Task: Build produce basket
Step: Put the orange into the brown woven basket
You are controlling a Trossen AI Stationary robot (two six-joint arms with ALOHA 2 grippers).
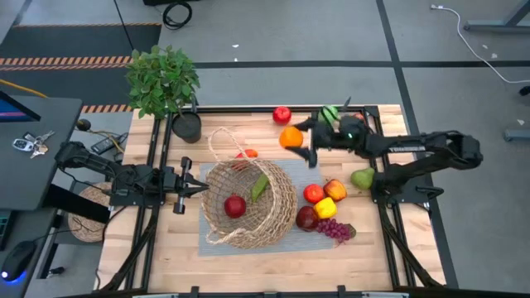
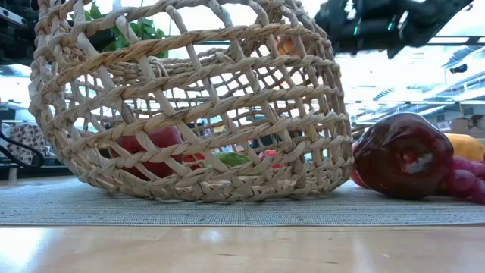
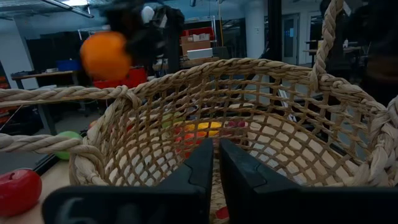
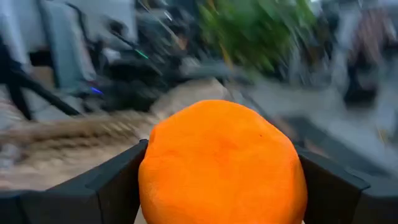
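Note:
The tan wicker basket (image 1: 248, 203) stands on a grey mat (image 1: 286, 242) at the table's middle, its looped handle (image 1: 222, 145) toward the far side. A red apple (image 1: 235, 205) and a green piece (image 1: 260, 186) lie inside it. My left gripper (image 1: 204, 189) is at the basket's left rim, fingers close together. My right gripper (image 1: 296, 139) is shut on an orange (image 1: 291, 137) in the air beyond the basket's far right side. The orange also shows in the left wrist view (image 3: 106, 56) and the right wrist view (image 4: 221, 165). My left gripper comes level from the table's left, fingers (image 3: 202, 171) nearly together at the basket's left rim (image 3: 87, 165). The fingers themselves hide the strand between them. The basket's bottom rests on the mat. My right gripper pinches the orange's two opposite sides (image 4: 146, 180) between its fingers. The fingers point toward the table's left. The orange is lifted clear of the table.
Right of the basket lie red apples (image 1: 313, 194), a yellow piece (image 1: 325, 208), a dark red apple (image 1: 306, 218), grapes (image 1: 334, 229) and a pear (image 1: 362, 178). A red apple (image 1: 281, 114) and a round green piece (image 1: 330, 113) lie at the far edge. A potted plant (image 1: 163, 81) stands far left.

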